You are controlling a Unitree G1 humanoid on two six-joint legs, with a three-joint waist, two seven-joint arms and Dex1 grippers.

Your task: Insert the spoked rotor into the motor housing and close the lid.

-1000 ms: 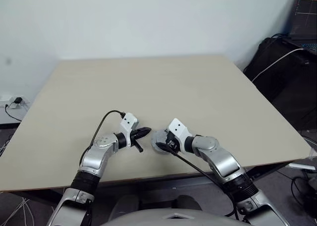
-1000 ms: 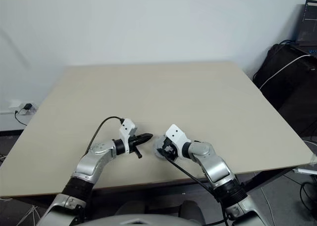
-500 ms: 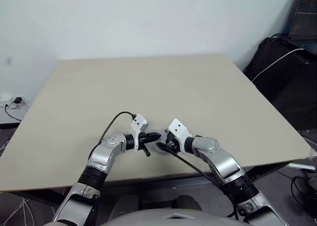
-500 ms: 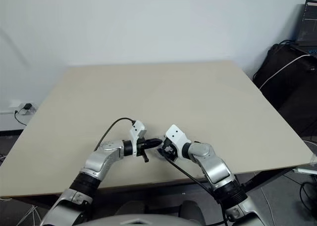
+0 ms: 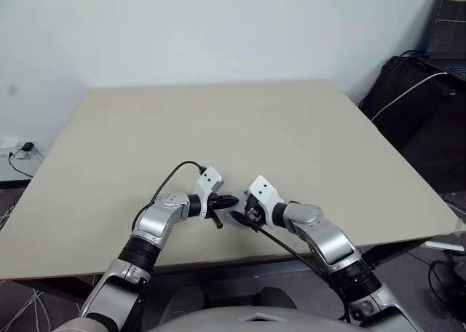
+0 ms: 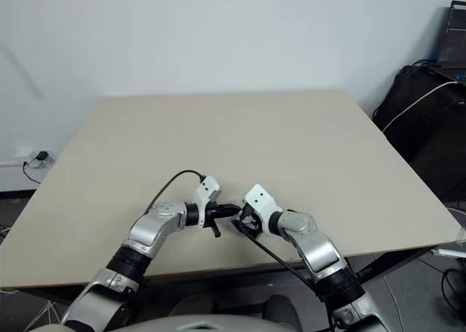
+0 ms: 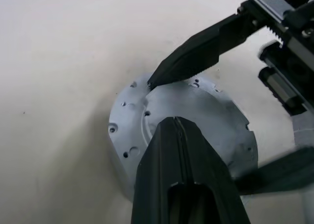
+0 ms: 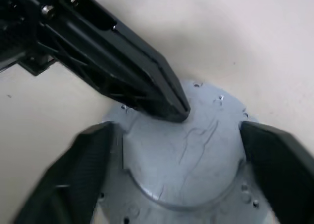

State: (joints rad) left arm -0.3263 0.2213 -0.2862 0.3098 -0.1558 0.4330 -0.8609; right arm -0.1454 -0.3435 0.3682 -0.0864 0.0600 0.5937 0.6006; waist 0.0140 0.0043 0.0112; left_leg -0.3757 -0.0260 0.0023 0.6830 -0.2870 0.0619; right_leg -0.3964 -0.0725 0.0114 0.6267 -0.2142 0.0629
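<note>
We see our left gripper (image 7: 177, 123), fingers pressed together and holding nothing, tip resting on the lid (image 7: 206, 117) sitting on the motor housing. Our right gripper (image 8: 179, 150) straddles the lid, spread wide at its rim.

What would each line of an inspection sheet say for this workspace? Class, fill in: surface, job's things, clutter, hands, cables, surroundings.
Surface: beige table, bare apart from the work near its front edge.
Job's things: the lid lies on the housing between the hands; rotor not visible.
Clutter: nothing seen.
Hands: left hand shut, its tip over the lid's raised centre; right hand open, one finger on each side of the lid.
Cables: a black lead loops over the left arm; a white cable lies on the bag.
Surroundings: pale wall; black bag to the right.
</note>
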